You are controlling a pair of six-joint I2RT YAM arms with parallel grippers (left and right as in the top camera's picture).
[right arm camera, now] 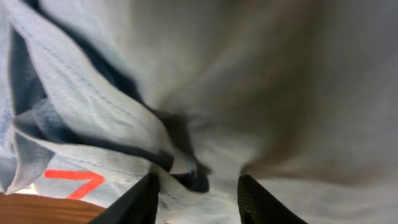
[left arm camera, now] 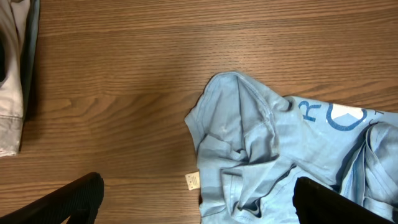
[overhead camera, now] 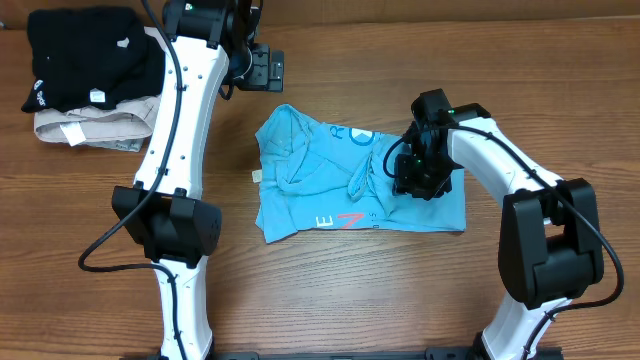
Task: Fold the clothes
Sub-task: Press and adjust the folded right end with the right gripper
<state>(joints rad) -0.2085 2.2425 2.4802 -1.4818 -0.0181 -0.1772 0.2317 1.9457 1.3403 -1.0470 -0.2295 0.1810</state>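
Observation:
The sky-blue T-shirt (overhead camera: 330, 185) lies crumpled and partly folded in the middle of the table, with a red mark and white lettering near its front edge. My right gripper (overhead camera: 410, 183) is pressed down onto its right part. In the right wrist view its fingers (right arm camera: 199, 196) are partly apart with a fold of the shirt (right arm camera: 217, 81) between them. My left gripper (overhead camera: 272, 68) is open and empty, above the table behind the shirt's left corner. The left wrist view shows its fingers (left arm camera: 202, 202) wide apart over the shirt's (left arm camera: 261, 143) left edge.
A black folded garment (overhead camera: 85, 60) lies on a beige folded garment (overhead camera: 90, 128) at the back left. The beige one also shows at the left edge of the left wrist view (left arm camera: 9, 93). A small white tag (left arm camera: 192, 181) sticks out from the shirt's left edge.

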